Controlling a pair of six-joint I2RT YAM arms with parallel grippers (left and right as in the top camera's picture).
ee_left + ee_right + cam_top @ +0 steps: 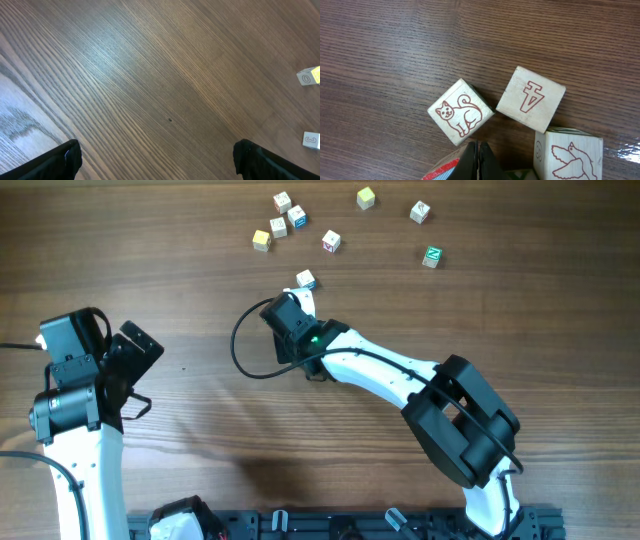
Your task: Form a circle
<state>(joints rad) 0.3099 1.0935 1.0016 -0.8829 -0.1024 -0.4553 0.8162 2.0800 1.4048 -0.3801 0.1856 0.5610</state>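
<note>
Currently the right gripper (pixel 477 152), pinched shut on nothing, sits just beside a cat cube (pixel 461 114), a number cube (pixel 531 99) and bird cube (pixel 570 155) near, the circle unformed, other cubes (pixel 330 242) scattered beyond, so slow sideways nudges would likely suit best.

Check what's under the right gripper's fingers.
Right wrist view: the shut right gripper sits over the table, its tips next to the cat block. A red-striped edge pokes out beside them; the rest is covered, so I cannot tell what it is.
</note>
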